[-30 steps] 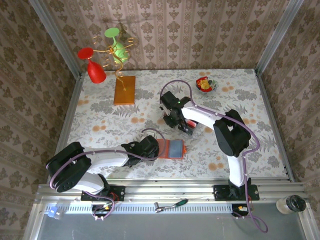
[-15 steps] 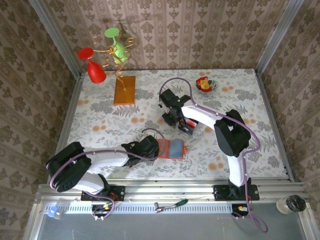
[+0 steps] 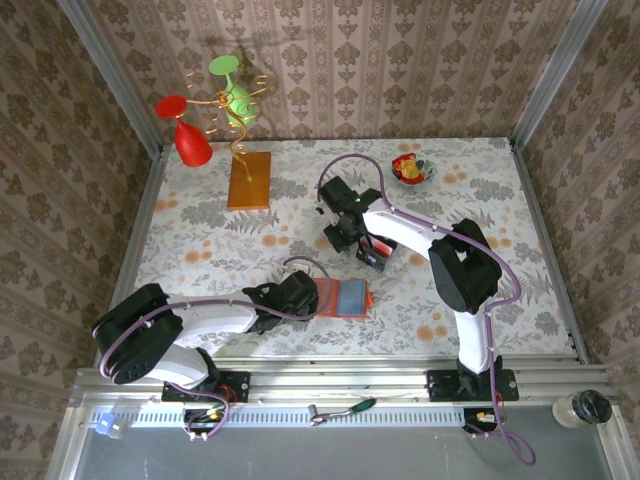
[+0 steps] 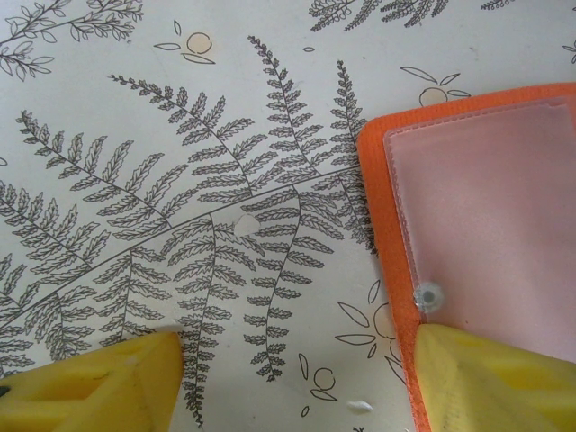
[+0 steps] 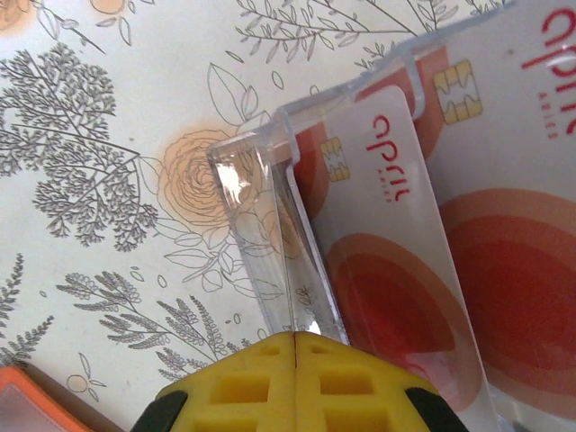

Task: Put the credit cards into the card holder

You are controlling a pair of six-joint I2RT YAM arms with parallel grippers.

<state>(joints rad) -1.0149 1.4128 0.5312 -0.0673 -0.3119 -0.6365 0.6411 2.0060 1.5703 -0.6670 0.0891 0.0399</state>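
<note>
While the left gripper (image 4: 292, 364) stands released astride the left edge of the flat orange leather-like card holder (image 4: 486, 189), the right gripper (image 5: 295, 346) is clenched on an edge of the farther clear plastic tray (image 5: 261, 211); red-and-white credit cards (image 5: 396, 270) lie inside.

Left arm (image 3: 200, 318): lying low from its base, forearm stretched rightward, wrist near level. Left claw (image 4: 297, 360): facing down, yellow fingers (image 4: 99, 382) spread well apart. Right arm (image 3: 465, 265): rises from its base, elbow folded, white forearm reaching left and away. Right claw (image 5: 295, 355): aimed downward, its two yellow fingertips pressed nearly together along one seam.
</note>
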